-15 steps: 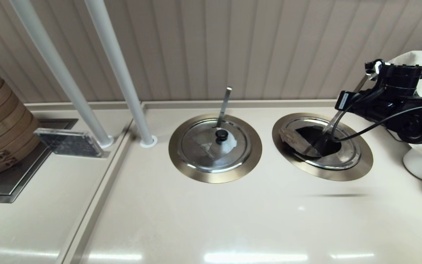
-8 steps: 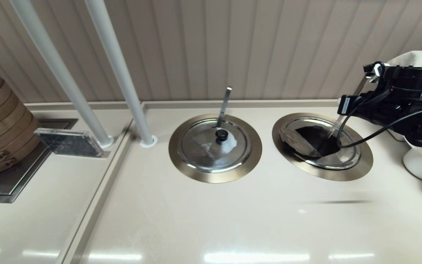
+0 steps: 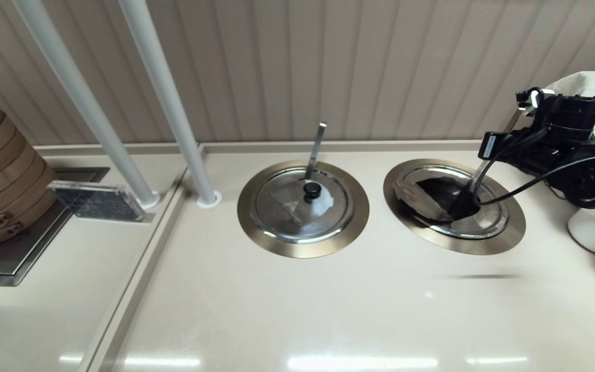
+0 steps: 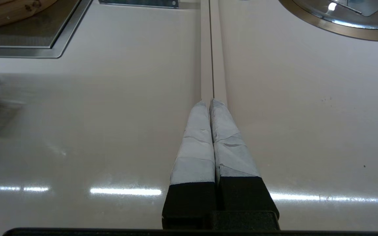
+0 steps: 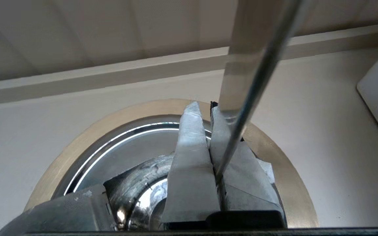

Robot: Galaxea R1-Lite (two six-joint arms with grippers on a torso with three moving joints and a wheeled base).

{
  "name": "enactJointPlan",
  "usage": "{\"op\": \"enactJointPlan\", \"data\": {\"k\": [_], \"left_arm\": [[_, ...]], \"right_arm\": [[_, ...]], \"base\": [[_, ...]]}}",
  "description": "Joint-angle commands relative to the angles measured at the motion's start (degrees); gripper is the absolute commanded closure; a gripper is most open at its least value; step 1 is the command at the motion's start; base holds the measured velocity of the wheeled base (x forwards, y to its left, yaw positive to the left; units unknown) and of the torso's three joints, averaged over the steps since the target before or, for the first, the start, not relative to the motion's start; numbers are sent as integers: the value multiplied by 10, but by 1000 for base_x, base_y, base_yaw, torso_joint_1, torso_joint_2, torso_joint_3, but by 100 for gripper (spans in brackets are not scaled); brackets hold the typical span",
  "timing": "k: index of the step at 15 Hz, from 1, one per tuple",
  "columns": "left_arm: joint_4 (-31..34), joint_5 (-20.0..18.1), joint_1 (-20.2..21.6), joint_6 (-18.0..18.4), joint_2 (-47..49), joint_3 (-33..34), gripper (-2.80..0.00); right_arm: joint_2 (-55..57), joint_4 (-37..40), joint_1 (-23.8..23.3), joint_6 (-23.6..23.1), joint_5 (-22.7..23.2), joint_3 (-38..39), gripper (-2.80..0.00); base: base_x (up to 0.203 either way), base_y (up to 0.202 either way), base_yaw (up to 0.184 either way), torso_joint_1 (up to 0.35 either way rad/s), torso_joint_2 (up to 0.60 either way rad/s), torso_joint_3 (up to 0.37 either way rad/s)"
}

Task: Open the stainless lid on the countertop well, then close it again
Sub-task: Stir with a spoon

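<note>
At the counter, the right gripper reaches down over the stainless lid, seated in the countertop well beside its twin lid; its utensil handle slants alongside. The left gripper hovers parked, fingers pressed together; the right wrist view shows taped fingers drawn narrow, whether on the knob is unclear; best lifted straight, clear of the handle.

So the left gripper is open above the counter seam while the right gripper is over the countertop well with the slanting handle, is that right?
Not quite: the left gripper is shut, its taped fingertips pressed together, as the left wrist view shows. The rest holds: it hangs above the counter seam, and the right gripper is over the countertop well with the slanting handle.
</note>
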Motion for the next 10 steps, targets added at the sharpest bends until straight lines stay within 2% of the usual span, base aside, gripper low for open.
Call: {"op": "enactJointPlan", "data": {"k": [1, 7, 10], "left_arm": [[0, 0, 0, 0, 0, 0, 0], [0, 0, 0, 0, 0, 0, 0], [0, 0, 0, 0, 0, 0, 0]], "right_arm": [[5, -16, 15, 8, -7, 2, 0], [-25, 4, 10, 4, 37, 29, 0], [-36, 53, -24, -10, 94, 30, 0]], "base": [[0, 0, 0, 0, 0, 0], [0, 0, 0, 0, 0, 0], [0, 0, 0, 0, 0, 0]]}}
